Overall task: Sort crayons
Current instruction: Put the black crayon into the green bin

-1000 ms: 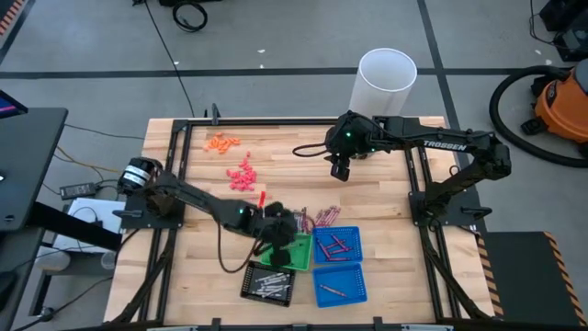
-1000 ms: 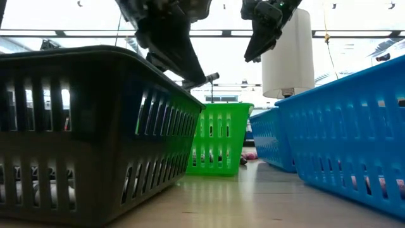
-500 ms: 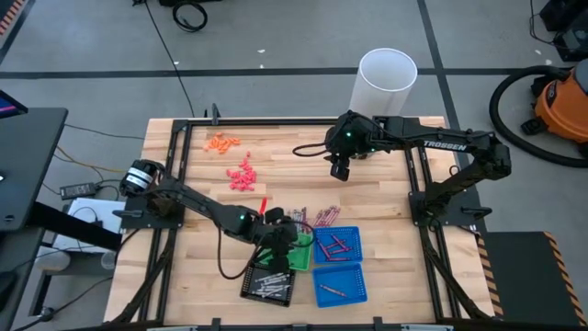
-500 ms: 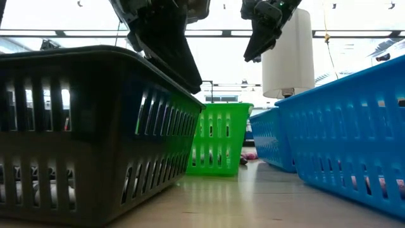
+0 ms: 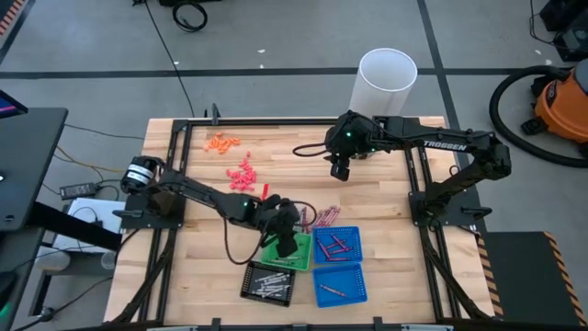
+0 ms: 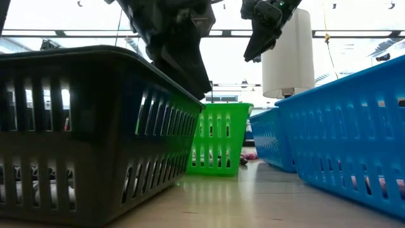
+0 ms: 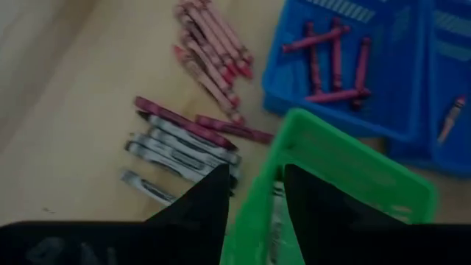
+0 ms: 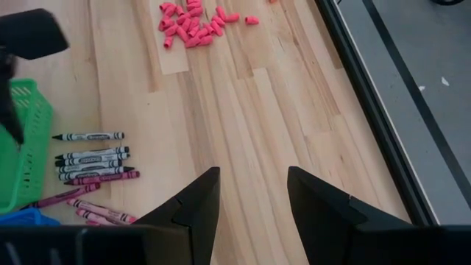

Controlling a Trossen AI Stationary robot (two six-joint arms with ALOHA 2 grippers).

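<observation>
Maroon and grey crayons (image 7: 193,126) are split between baskets and bare wood, so we judge the sorting partly done. Several dark red ones already lie in the upper blue basket (image 5: 337,245) and a paler, pinkish one in the lower blue basket (image 5: 338,283); a batch of grey-silver ones sits in the black basket (image 5: 268,281). What is left is the loose pile on the worktop (image 5: 386,198) just beside the green basket (image 5: 287,251): a row of reddish sticks, a few maroon ones, and a handful of grey ones lying side by side (we count roughly a dozen or more, though some overlap).

Our left pincer (image 7: 254,193) hangs over the rim of the green basket with its fingers spread and nothing between them, the loose pile close ahead of it. Our right pincer (image 8: 252,193) waits well apart over the far part of the worktop, fingers spread and empty, well to the right of the coral-pink bits (image 8: 193,15). The orange bits (image 5: 221,142) lie untouched near the far left corner.
</observation>
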